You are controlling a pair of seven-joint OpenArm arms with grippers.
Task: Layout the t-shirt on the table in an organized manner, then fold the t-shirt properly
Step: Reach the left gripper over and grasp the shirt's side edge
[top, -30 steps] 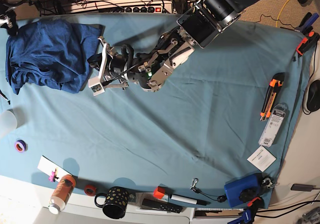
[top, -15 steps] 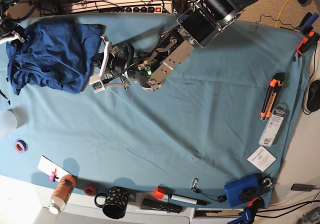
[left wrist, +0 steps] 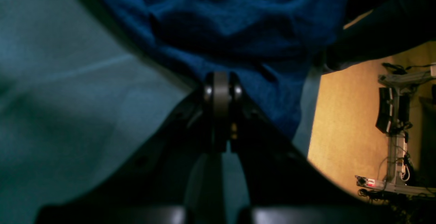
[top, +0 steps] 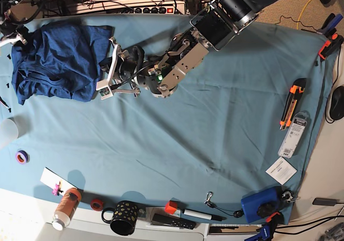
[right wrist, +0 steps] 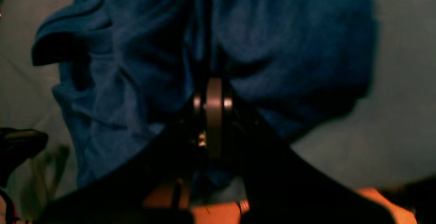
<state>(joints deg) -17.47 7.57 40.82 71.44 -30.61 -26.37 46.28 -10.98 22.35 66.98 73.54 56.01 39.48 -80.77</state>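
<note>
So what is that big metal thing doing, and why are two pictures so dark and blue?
It is a robot with two arms. One picture looks down from above at the table. The other two come from little cameras on the robot's wrists, so they sit very close to the t-shirt, which is bunched up in a corner. The left gripper has its jaws shut at the shirt's edge. The right gripper has its jaws shut at the shirt's other side. A mug and a utility knife lie near the table's edges.
</note>
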